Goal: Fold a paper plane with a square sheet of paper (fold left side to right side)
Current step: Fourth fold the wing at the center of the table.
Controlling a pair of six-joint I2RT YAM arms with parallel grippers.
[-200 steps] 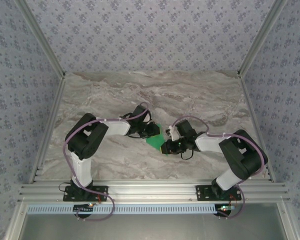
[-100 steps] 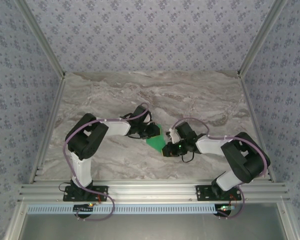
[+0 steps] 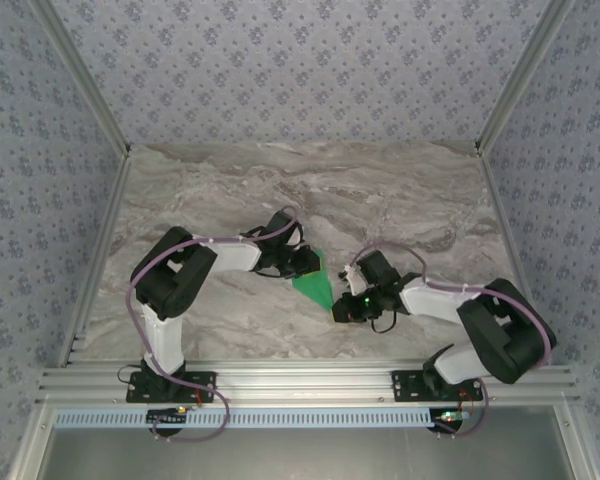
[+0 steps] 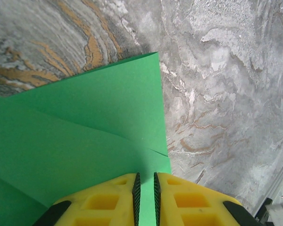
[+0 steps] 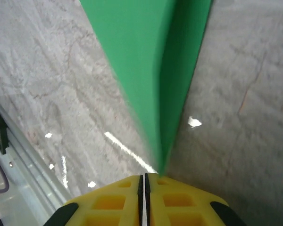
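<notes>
Lying near the middle of the grey marbled tabletop (image 3: 400,190), the bright green creased sheet of paper (image 3: 313,285) tapers to a point at its near right end; the left gripper (image 3: 306,264) sits at the sheet's far left edge; its yellow fingers (image 4: 108,200) are slightly apart on the paper, a green layer showing between them, with overlapping folded layers beyond; the right gripper (image 3: 344,305) meets the pointed end; its yellow fingers (image 5: 113,202) are nearly shut, at the narrow tip of the sheet.

Left tool (image 4: 145,181) and right tool (image 5: 145,181) face each other, the right nearly shut, the left slightly open.
</notes>
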